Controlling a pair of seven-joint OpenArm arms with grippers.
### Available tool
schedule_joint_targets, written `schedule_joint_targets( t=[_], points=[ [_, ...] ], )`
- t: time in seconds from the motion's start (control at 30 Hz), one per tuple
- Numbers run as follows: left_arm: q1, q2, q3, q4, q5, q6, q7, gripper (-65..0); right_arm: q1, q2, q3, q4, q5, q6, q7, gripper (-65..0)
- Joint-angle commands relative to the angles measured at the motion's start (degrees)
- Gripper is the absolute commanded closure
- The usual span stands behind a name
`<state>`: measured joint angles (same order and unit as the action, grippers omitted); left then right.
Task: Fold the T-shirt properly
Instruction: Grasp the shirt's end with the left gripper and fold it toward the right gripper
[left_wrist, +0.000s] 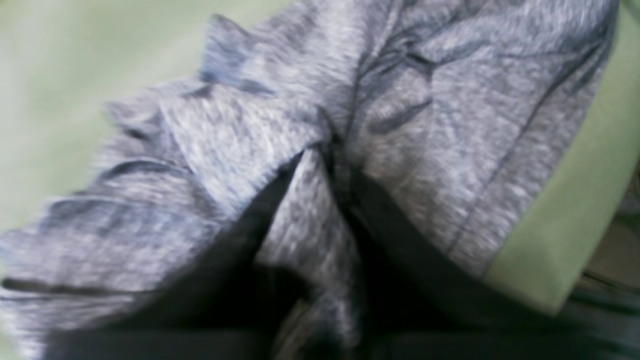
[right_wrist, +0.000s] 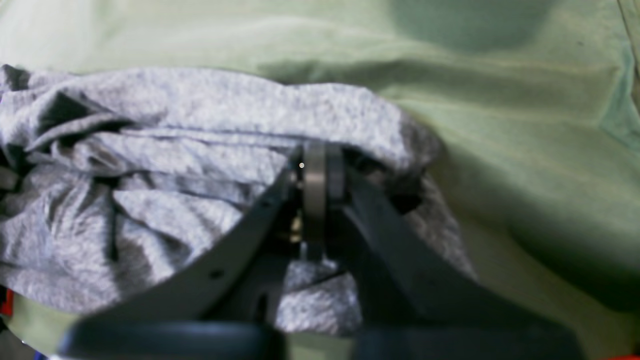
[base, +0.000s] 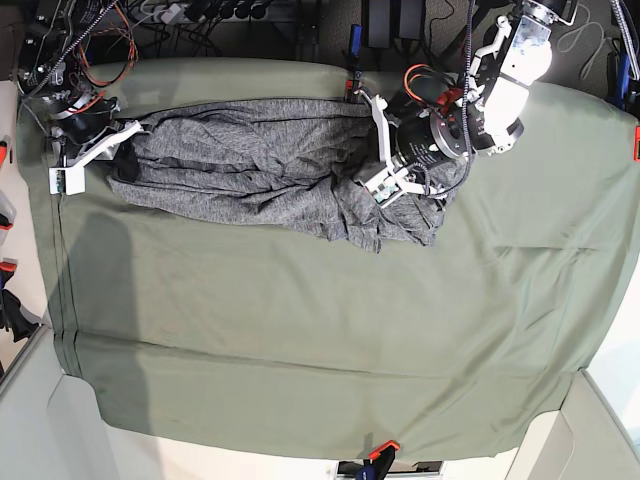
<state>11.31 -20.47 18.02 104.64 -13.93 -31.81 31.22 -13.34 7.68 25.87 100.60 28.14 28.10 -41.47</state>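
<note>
The heather-grey T-shirt lies bunched in a long band across the far part of the table. In the base view my left gripper sits on its right end, where the cloth is heaped. The left wrist view is blurred: the dark fingers run to a point with a fold of the T-shirt pinched between them at my left gripper. My right gripper is at the shirt's left end. Its fingertips are in plain view above the T-shirt, shut with no gap.
The olive-green table cloth covers the whole table and is wrinkled near the front. Its edge drops off at the right in the left wrist view. Cables and power strips line the back. Orange clamps hold the cloth's edges.
</note>
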Motion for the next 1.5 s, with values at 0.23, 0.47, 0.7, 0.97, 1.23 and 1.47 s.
schedule_joint_targets(
  t=[0.23,0.47,0.7,0.97,1.23,1.47],
  points=[
    [0.11,-0.17,1.62,1.11,-2.03,-0.07,-0.59,-36.5,1.62,3.93,5.18,0.92,5.81,0.22,0.87,-41.4],
    [0.07,-0.13,1.62,3.82,-9.99,-2.56,-0.76,-36.5,2.01,4.94,9.38,0.83,7.23,0.26,-2.36,-41.4],
    [-0.04,2.73,1.62,3.78,-14.62,-5.49,-0.76,-36.5,2.36,4.85,2.78,-3.39,4.48,0.24,-1.40,-41.4],
    [-0.04,2.82,1.64,3.78,-13.51,-7.06,0.37,-36.5,2.36,4.85,-1.25,-7.89,2.36,0.17,1.64,-41.4],
    [-0.04,-0.15,3.23,3.78,4.87,-4.52,-1.51,-36.3,2.38,4.81,-1.25,-7.87,3.23,0.20,1.79,-41.4],
    [-1.01,-5.60,16.06,6.34,21.59,10.29,2.23,-36.4,2.36,4.87,-1.25,-7.87,3.52,0.22,1.77,-41.4]
  ],
)
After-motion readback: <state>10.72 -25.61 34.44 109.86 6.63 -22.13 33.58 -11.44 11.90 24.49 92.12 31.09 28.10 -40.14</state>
